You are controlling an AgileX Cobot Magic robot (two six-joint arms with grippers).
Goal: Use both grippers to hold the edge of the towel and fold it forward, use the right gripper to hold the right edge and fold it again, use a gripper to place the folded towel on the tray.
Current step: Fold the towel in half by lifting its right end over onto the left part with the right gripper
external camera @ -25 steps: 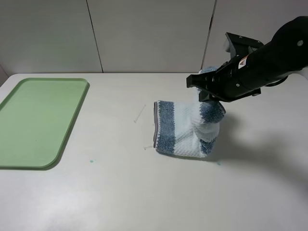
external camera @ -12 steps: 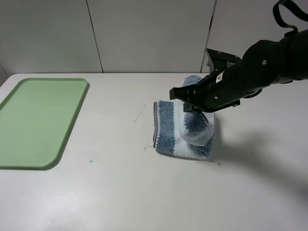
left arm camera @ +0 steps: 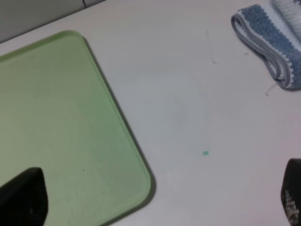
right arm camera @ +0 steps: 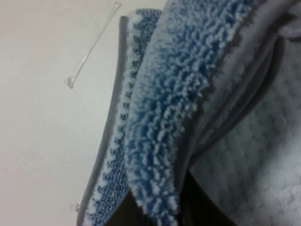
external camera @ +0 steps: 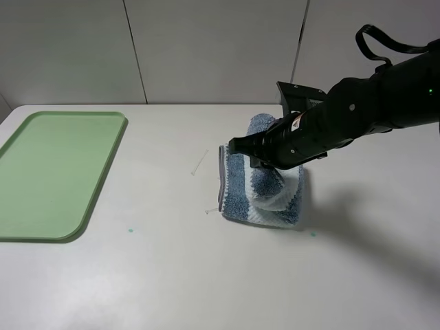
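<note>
- A white table [external camera: 172,275] is seen carrying everything, with pale wall panels behind its far edge.
- The pale-green tray [external camera: 51,175] is laid flat along the table's left edge, reaching toward the far left corner. Nothing is resting on it, and it is well apart from the towel. In the left wrist view the tray [left arm camera: 56,122] is shown with a rounded corner and a low rim.
- The right gripper [external camera: 261,159] is reached in from the table's right side and is lowered over the towel. Its jaws are clenched on a raised fold of the cloth. In the right wrist view the blue pile [right arm camera: 164,94] is pressed right up against the camera.
- The striped blue-and-white towel [external camera: 265,203] is lying folded on the table, right of the middle and nearer the far edge. One rolled fold is lifted off the layers beneath, which are lying flat on the table.
- The grey hem [external camera: 221,180] is shown running along the towel's left border, where stacked layers [left arm camera: 268,33] are seen.
- The left gripper [left arm camera: 157,200] is held above the table near the tray's near corner. It is released, with its dark fingers [left arm camera: 23,195] spread wide and nothing between them.
- A clear plastic sliver [external camera: 200,162] is lying on the table just left of the towel.
- A green speck [external camera: 130,230] is marked on the table near the tray's near corner.
</note>
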